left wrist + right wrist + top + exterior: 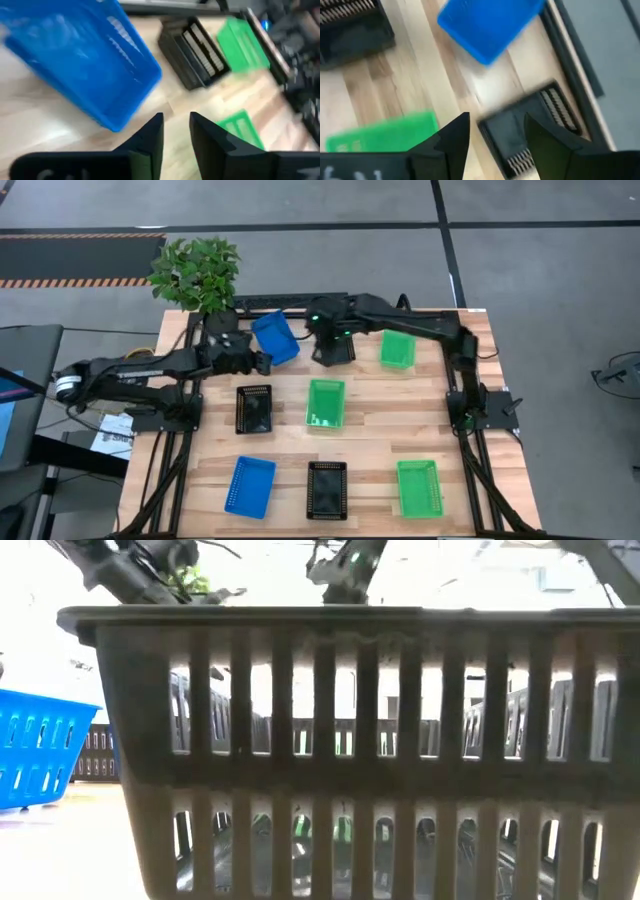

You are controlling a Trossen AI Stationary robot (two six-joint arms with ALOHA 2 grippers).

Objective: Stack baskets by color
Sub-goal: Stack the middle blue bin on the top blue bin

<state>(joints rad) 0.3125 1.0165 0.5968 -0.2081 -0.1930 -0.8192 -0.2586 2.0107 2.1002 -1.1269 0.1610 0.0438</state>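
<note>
Baskets lie spread over the table [370, 435] unstacked: green ones at centre [325, 402], at 1 o'clock [397, 349] and at 5 o'clock [417, 487]; black ones at 9 o'clock of centre [253, 408], at 6 o'clock [327, 490] and one at 12 o'clock under the right gripper; blue ones at 7 o'clock [249, 486] and at 11 o'clock [275, 337], tilted. Thin slotted plastic suggests they are light, fairly stiff yet springy, and smooth enough to slip; the rim or a short end wall looks the best place to pinch, and like colours should nest easily.

The table is pale wood planking in a dark frame, level and grippy enough for sliding. Grey floor surrounds it, with a striped mat at 10 o'clock and a plant [197, 273] at the 11 o'clock corner.

The left gripper [262, 362] sits just beside the tilted blue basket [80, 55], fingers [150, 137] narrowly apart with nothing between them. The right gripper [495, 132] hovers over the 12 o'clock black basket [530, 130], half open and empty.
</note>
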